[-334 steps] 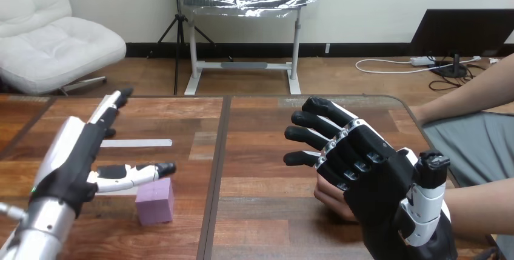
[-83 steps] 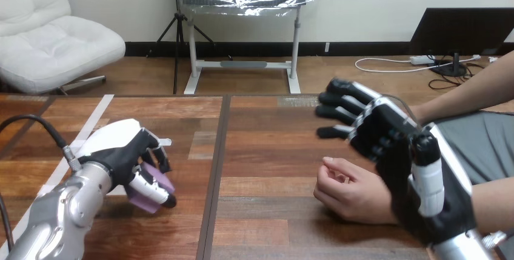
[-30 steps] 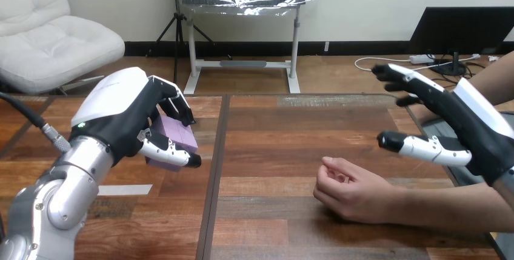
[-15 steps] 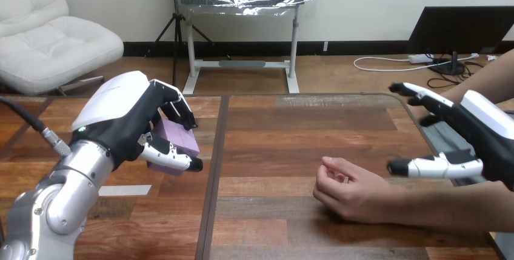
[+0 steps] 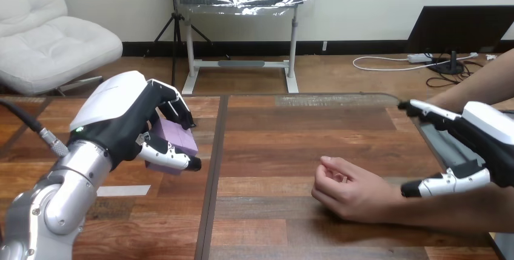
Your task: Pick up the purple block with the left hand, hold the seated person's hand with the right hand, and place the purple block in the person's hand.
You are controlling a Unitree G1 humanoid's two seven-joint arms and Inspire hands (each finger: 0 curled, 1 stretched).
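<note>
Left hand (image 5: 121, 123), well to the left of the person's hand (image 5: 348, 193): I am clasping the purple block (image 5: 177, 142) between curled fingers and thumb, and I am judging it to be hanging clear of the table (image 5: 273, 139). Right hand (image 5: 485, 145), just to the right of the person's hand: I am holding it with fingers straight and thumb stretched out, gripping nothing, over the person's forearm; whether it is touching that forearm I cannot tell. The person's hand is lying on the table, loosely curled, with no flat palm showing. The likely failures are following from that. If I am letting go of the block above curled fingers, it is probably glancing off and dropping to the table left of the person's hand. If I am carrying the block across before my right hand is closing round the wrist, the person's hand is free to shift under me. The block is also sitting tilted in my grasp, so a jolt on the way could be working it loose. Its visible face is turning upward, toward my head camera. It is looking about as wide as it is tall, with part of it hidden by my fingers, so I am naming no long axis.
</note>
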